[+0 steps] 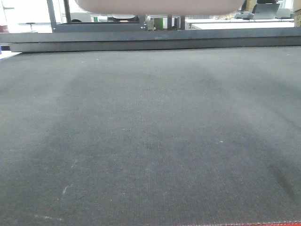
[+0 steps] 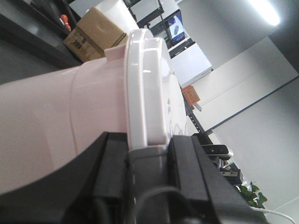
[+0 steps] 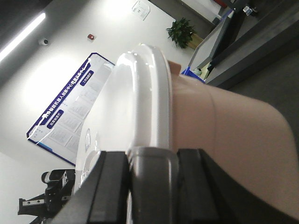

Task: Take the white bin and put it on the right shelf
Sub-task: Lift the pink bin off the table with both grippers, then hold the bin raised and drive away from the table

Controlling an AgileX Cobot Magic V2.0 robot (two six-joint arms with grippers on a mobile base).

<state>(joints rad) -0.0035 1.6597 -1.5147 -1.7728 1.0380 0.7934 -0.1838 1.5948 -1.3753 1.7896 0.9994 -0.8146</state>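
Observation:
The white bin point(image 1: 160, 5) hangs above the table; only its pale underside shows at the top edge of the front view. My left gripper point(image 2: 148, 140) is shut on the grey handle clip point(image 2: 147, 168) at the rim of the bin point(image 2: 56, 107), one black finger on each side. My right gripper point(image 3: 152, 156) is shut the same way on the grey clip point(image 3: 152, 182) at the other end of the bin point(image 3: 224, 121), below its glossy white lid point(image 3: 140, 93). The right shelf shows in part in the left wrist view.
A dark grey mat point(image 1: 150, 141) covers the table below the bin, with a dark rail point(image 1: 150, 40) along its far edge and a red strip point(image 1: 244, 224) at the near edge. A cardboard box point(image 2: 93, 35) sits on dark shelving. A potted plant point(image 3: 181, 30) stands by the wall.

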